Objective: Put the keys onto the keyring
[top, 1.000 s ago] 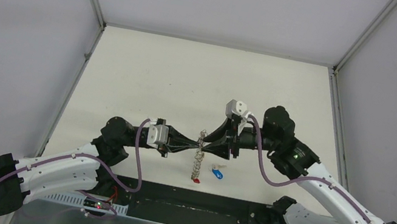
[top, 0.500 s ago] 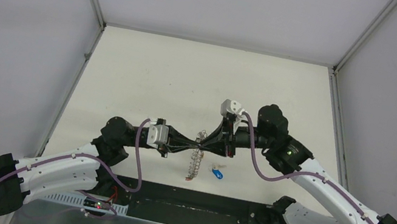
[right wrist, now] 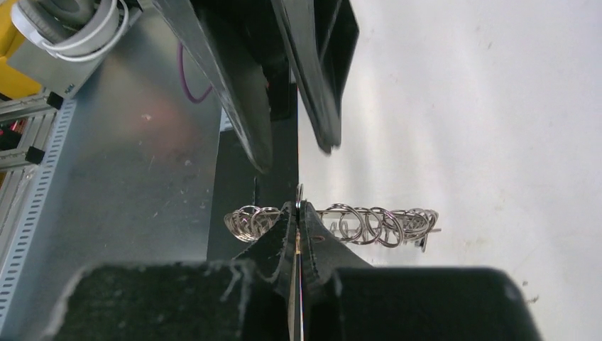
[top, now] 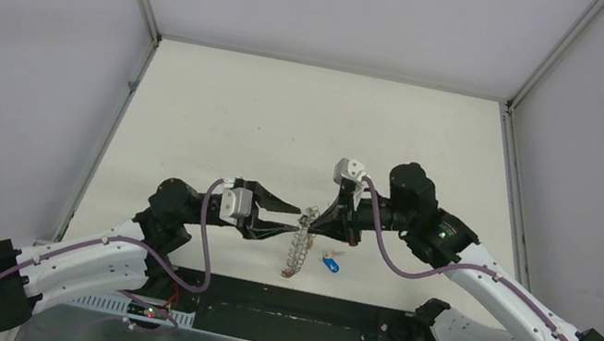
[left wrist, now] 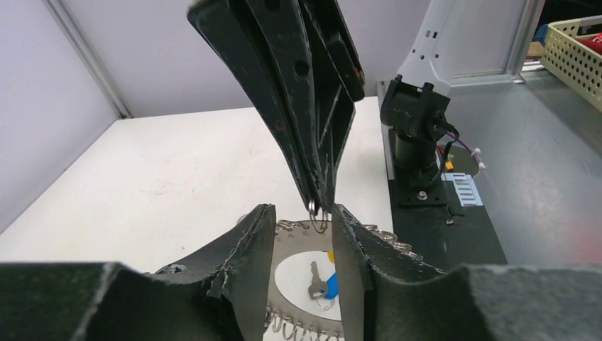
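My right gripper [top: 306, 221] is shut on one silver ring [left wrist: 319, 219] of the keyring, a grey band with many small rings along its edges that hangs above the table. My left gripper [top: 291, 221] is open, its two fingers on either side of that ring and of the right fingertips [left wrist: 317, 202], touching nothing. The blue-tagged key [top: 330, 264] lies on the table just right of the keyring and shows between my left fingers [left wrist: 326, 285]. A bit of the yellow tag [left wrist: 331, 254] shows beside it. In the right wrist view the keyring [right wrist: 373, 224] lies behind my shut gripper [right wrist: 298, 209].
The white table [top: 288, 121] has grey walls on three sides. A black base strip [top: 293, 305] and a metal ledge run along the near edge. The right arm's base [left wrist: 419, 135] stands beyond the keyring in the left wrist view.
My left gripper was shut on the keyring beside the right gripper; it has opened, let go and backed off slightly. The right gripper has shut on the ring and has shifted a little left.
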### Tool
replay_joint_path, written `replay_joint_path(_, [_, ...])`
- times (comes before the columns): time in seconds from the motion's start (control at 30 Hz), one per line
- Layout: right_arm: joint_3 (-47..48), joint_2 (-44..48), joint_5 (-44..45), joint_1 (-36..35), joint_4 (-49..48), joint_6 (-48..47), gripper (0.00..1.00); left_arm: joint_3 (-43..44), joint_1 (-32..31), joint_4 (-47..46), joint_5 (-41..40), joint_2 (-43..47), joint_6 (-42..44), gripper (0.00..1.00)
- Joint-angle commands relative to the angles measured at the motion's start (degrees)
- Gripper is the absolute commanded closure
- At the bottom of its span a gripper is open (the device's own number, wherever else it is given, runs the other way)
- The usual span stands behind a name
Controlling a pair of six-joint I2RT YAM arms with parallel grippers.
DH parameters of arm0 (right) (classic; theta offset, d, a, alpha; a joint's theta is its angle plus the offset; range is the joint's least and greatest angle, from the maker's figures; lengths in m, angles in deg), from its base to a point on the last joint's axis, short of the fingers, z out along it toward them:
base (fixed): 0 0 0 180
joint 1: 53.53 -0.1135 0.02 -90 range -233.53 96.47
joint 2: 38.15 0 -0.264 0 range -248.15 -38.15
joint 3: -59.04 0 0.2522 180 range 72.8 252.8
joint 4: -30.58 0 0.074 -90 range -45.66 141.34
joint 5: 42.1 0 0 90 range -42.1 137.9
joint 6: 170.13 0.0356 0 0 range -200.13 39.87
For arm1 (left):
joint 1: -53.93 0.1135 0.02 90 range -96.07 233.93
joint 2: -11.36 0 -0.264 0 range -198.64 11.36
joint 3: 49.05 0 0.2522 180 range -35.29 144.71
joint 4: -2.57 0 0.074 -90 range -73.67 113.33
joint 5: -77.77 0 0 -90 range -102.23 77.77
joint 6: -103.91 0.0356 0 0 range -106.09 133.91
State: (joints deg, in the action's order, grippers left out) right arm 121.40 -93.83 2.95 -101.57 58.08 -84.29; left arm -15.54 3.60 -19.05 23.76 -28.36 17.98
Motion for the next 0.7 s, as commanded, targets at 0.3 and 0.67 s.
replay_joint_path(0.3, [14.57,-5.18,6.53,0.04,28.16,-13.41,1.0,10.82,-0.5,23.7,-0.51,-1.43,9.12,0.58])
replay_joint_path(0.67, [17.32,-7.7,6.6,-0.05,32.74,-15.28,1.0,14.16,-2.79,18.94,2.44,-13.7,8.6,0.58])
